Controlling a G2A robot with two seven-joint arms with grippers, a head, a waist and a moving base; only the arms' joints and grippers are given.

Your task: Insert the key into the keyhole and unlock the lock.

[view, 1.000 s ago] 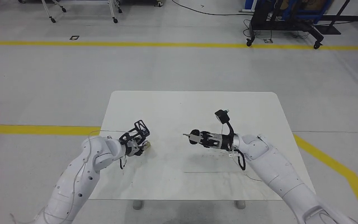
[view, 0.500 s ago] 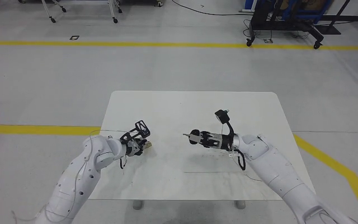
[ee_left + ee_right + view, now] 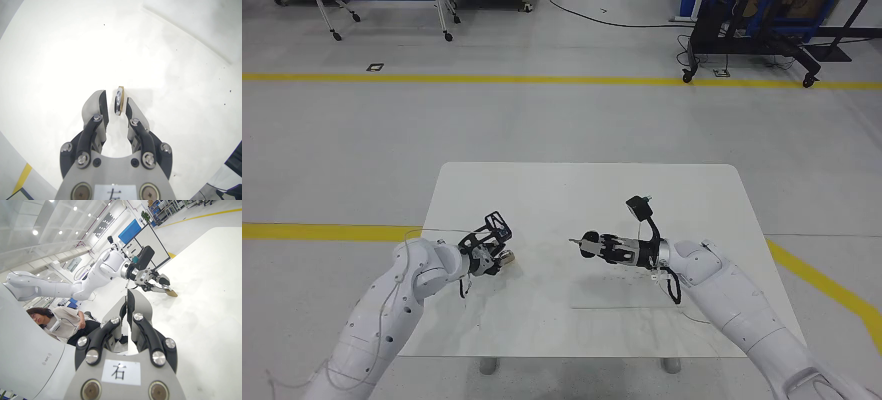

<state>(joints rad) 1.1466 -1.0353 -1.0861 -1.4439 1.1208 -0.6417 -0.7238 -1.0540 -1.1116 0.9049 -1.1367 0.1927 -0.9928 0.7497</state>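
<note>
Left gripper fingers are spread apart and straddle the brass lock, which stands on its narrow edge on the white table with the shackle end towards the wrist. One pad lies just beside the lock body, and the other is set a little apart from it. The right gripper is clenched on the key, whose blade is pointed across the table at the lock, well apart from it.

The step in hand is judged to be the grasp of the lock. It is done well if the fingers are centred first, so that both pads meet the flat faces together (a one-sided push could tip the lock over). The free brass end should be left uncovered and turned towards the key.
</note>
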